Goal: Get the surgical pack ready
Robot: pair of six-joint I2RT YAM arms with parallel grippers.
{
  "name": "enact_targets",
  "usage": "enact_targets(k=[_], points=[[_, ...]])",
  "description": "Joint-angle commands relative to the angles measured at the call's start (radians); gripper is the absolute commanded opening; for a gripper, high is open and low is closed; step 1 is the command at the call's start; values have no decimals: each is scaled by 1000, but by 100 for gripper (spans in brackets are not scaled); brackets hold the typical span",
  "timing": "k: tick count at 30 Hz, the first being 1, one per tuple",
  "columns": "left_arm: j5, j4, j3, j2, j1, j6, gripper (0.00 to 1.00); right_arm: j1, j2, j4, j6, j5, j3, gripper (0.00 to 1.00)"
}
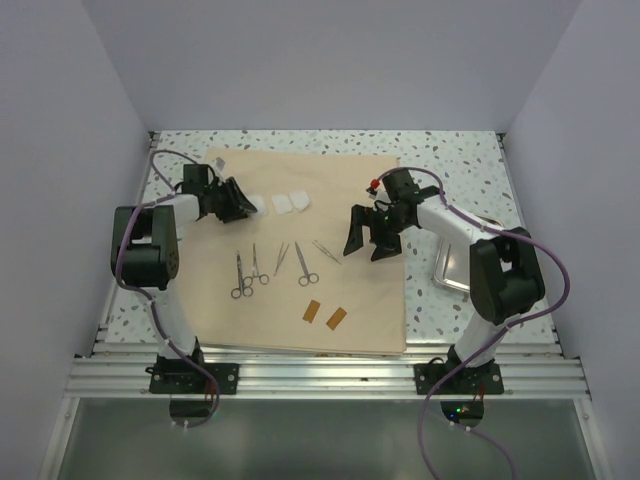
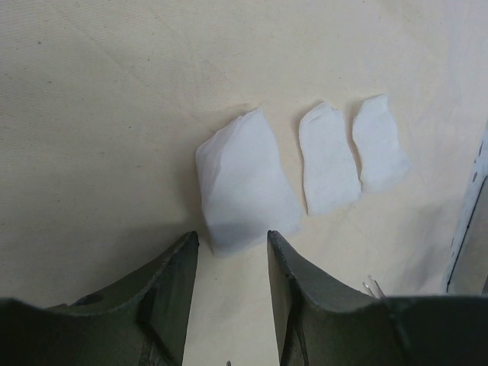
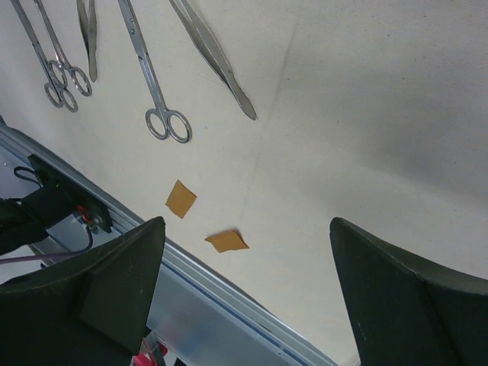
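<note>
A large tan-beige fabric sheet (image 1: 370, 300), the surgical pack, lies spread flat across the middle of the speckled bench (image 1: 450, 160). The step looks like arranging contents on it. Silver scissors and forceps (image 1: 270, 265) lie at the sheet's centre, and three white gauze pieces (image 1: 284, 203) sit toward its far left. The left hand (image 2: 231, 240) hovers there, fingers partly spread, with the nearest gauze piece (image 2: 244, 191) edging between them, unpinched. The right hand (image 1: 368, 242), over the sheet's right side, is spread wide and empty. The next move probably calls for closing squarely on that gauze.
</note>
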Motion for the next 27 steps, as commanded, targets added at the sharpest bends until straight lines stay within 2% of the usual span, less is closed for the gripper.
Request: enact_targets(k=[1,18,27], points=[[43,60,11,32,11,-29,46,-5,4,-7,-6,-10,40,93],[98,128,32,113,12,-104,46,-5,11,-2,-6,-4,37,93],[96,118,40,139,8,-129,40,-5,11,2,-6,-4,31,93]])
